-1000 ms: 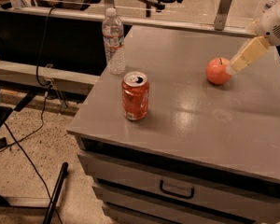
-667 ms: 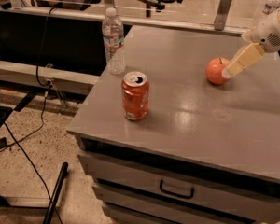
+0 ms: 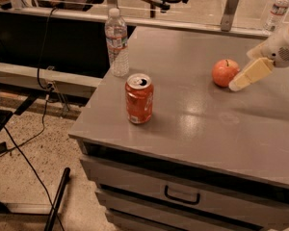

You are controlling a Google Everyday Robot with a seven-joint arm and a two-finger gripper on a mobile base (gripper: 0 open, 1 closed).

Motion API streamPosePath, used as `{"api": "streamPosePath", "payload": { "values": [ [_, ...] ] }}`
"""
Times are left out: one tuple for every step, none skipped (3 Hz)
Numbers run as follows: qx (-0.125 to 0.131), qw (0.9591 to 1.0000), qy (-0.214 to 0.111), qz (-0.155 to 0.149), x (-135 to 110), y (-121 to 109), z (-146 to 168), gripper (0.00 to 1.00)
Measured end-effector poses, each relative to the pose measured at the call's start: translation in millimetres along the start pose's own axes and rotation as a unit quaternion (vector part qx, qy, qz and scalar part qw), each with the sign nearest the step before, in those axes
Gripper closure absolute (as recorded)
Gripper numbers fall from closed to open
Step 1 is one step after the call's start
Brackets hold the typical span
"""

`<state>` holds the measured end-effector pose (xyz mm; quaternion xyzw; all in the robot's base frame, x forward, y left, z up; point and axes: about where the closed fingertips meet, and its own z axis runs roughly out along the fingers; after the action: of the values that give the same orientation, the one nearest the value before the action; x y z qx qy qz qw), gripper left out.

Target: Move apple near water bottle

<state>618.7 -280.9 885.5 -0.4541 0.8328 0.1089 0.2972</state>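
The apple (image 3: 225, 72), small, round and orange-red with a short dark stem, sits on the grey cabinet top (image 3: 192, 124) at the right. The water bottle (image 3: 117, 43), tall, clear and ribbed with a white cap and a pale label band, stands upright at the far left corner of the top. My gripper (image 3: 235, 84) comes in from the right edge, cream-coloured, its tip right beside the apple's right side and low by the surface. Whether it touches the apple I cannot tell.
An orange soda can (image 3: 139, 98) stands upright near the front left of the top, between bottle and apple. A smaller bottle (image 3: 278, 9) stands far back right. A drawer handle (image 3: 181, 196) is below. Cables and a black pole lie on the floor at left.
My gripper's tip has come down a little along the apple's right side. The apple, can and bottle have not moved.
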Motion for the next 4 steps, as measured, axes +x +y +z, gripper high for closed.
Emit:
{"api": "streamPosePath", "payload": {
  "values": [
    [-0.009, 0.9999, 0.010, 0.004, 13.1, 25.5, -8.1, 0.40],
    [-0.015, 0.9998, 0.015, 0.004, 16.2, 33.2, -6.1, 0.48],
    [-0.017, 0.9997, 0.015, 0.003, 15.6, 33.3, -3.1, 0.17],
    [-0.019, 0.9997, 0.015, 0.003, 15.4, 33.8, -0.8, 0.00]
  ]
}}
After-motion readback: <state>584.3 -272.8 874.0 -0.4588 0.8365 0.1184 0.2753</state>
